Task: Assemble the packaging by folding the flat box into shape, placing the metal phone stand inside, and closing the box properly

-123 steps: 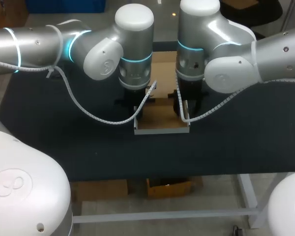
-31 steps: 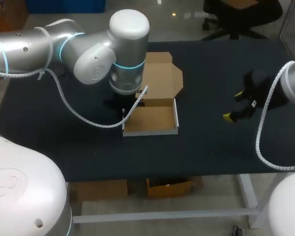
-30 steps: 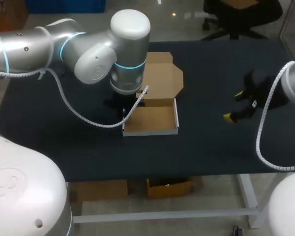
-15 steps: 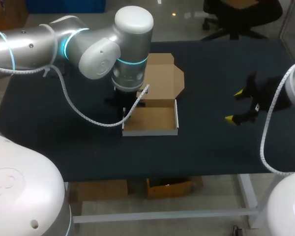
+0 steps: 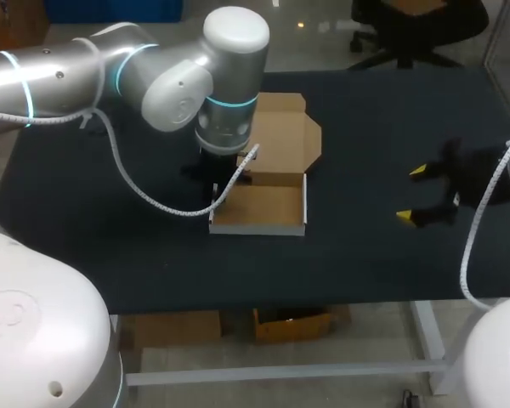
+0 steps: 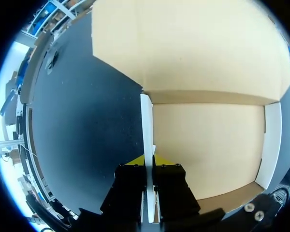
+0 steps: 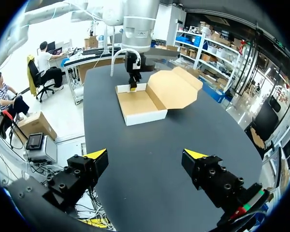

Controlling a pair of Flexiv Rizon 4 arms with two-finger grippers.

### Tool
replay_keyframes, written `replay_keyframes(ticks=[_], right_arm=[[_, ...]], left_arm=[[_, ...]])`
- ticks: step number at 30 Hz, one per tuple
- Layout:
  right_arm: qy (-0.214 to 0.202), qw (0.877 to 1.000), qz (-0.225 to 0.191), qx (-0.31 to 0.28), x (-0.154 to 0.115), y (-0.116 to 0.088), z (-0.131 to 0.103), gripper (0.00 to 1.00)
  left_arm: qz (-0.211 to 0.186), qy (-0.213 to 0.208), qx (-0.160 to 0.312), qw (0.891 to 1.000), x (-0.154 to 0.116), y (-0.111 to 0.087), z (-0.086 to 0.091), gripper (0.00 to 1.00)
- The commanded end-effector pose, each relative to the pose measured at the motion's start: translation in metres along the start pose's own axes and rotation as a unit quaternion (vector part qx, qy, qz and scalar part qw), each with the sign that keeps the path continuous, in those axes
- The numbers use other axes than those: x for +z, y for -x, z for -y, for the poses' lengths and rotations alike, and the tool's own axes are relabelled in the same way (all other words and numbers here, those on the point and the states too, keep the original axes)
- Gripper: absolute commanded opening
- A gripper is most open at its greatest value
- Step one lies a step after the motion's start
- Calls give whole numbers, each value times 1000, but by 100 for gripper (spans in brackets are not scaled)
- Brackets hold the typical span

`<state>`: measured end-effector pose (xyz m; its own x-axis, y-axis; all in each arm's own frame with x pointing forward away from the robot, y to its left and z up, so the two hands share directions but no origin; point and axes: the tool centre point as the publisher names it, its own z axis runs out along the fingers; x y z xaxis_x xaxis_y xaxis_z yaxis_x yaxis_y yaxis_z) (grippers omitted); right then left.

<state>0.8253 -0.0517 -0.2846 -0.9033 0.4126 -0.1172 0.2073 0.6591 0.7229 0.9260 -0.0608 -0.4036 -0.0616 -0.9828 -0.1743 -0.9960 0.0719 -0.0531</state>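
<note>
A shallow cardboard box (image 5: pixel 259 208) stands folded into a tray at mid-table, and its lid (image 5: pixel 285 140) lies open behind it. The tray's inside shows only bare cardboard (image 6: pixel 208 145). My left gripper (image 6: pixel 147 164) is shut on the tray's left side wall, one finger inside and one outside; in the head view my left wrist (image 5: pixel 225 127) hides it. My right gripper (image 5: pixel 423 195) hangs open over the table far right of the box, holding nothing. From the right wrist view the box (image 7: pixel 137 104) lies well ahead of the open right gripper (image 7: pixel 145 154).
The black tabletop (image 5: pixel 110 238) stretches wide on both sides of the box. A white cable loop (image 5: pixel 166 204) droops from my left arm just left of the tray. The table's front edge runs close below the box.
My right gripper has drawn further right and toward the front edge, still open. My left arm has shifted slightly, keeping its hold on the box wall.
</note>
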Motion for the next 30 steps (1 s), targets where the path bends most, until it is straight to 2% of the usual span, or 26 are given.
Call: replay_keyframes(ticks=[1,15,26,30], right_arm=[[40,995,-96,-2,-21,8,2,100],[30,991,-129,-24,-23,8,3,100],[24,990,-135,-33,-24,9,3,100],[22,990,-135,-31,-23,9,4,100]], left_arm=[[6,1,-2,1000,4,-3,2,0],[10,3,-5,1000,5,-5,4,0],[59,-1,-23,998,5,-7,5,0],[61,-3,-24,998,5,-7,5,0]])
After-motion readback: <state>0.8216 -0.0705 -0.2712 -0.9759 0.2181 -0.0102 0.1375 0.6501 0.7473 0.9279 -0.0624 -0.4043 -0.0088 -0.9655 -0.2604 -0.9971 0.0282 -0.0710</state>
